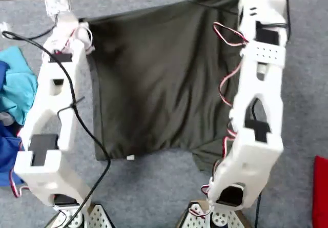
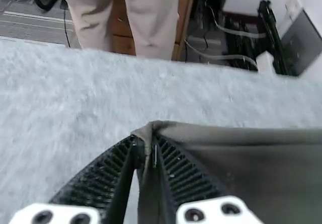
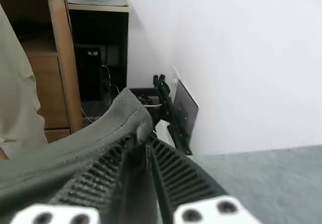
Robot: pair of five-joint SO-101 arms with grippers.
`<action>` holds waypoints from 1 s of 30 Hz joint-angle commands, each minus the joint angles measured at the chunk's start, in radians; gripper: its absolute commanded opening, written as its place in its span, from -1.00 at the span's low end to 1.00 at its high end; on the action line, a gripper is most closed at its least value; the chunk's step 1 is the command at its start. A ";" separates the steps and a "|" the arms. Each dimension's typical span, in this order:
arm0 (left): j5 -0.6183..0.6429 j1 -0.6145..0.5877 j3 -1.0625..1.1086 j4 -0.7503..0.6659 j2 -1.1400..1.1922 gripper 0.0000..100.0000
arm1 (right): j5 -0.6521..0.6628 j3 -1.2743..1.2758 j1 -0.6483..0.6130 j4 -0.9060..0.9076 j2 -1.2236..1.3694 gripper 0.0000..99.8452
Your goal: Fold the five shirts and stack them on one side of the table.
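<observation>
A dark olive-green fabric shirt (image 1: 159,84) is held up by its far edge over the grey cloth-covered table (image 1: 154,192), between the two white arms. The left gripper (image 2: 146,153) is clamped on the shirt's far corner, with the hem pinched between its black ribbed fingers (image 2: 113,171). The right gripper (image 3: 143,151) is closed on the shirt's opposite far edge, a fold bunching over it. A teal and blue cloth heap (image 1: 18,92) lies left of the shirt, a red cloth (image 1: 321,189) well to its right
</observation>
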 commanded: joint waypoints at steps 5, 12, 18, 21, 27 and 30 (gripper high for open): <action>0.084 -0.084 -0.203 -0.015 0.035 -0.96 | 0.009 -0.429 -0.005 -0.028 0.213 -0.99; 0.084 -0.078 -0.245 -0.017 0.039 -0.96 | 0.011 -0.634 -0.025 0.063 0.328 -0.99; 0.081 -0.074 -0.235 0.106 0.035 -0.96 | 0.011 -0.725 -0.019 0.310 0.338 -0.99; 0.080 -0.074 -0.235 0.232 0.035 -0.96 | 0.011 -0.788 -0.015 0.466 0.337 -0.99; 0.078 -0.083 -0.235 0.440 0.033 -0.96 | 0.011 -0.931 0.015 0.703 0.340 -0.99; 0.078 -0.075 -0.235 0.514 0.033 -0.96 | 0.046 -1.000 0.018 0.847 0.337 -0.99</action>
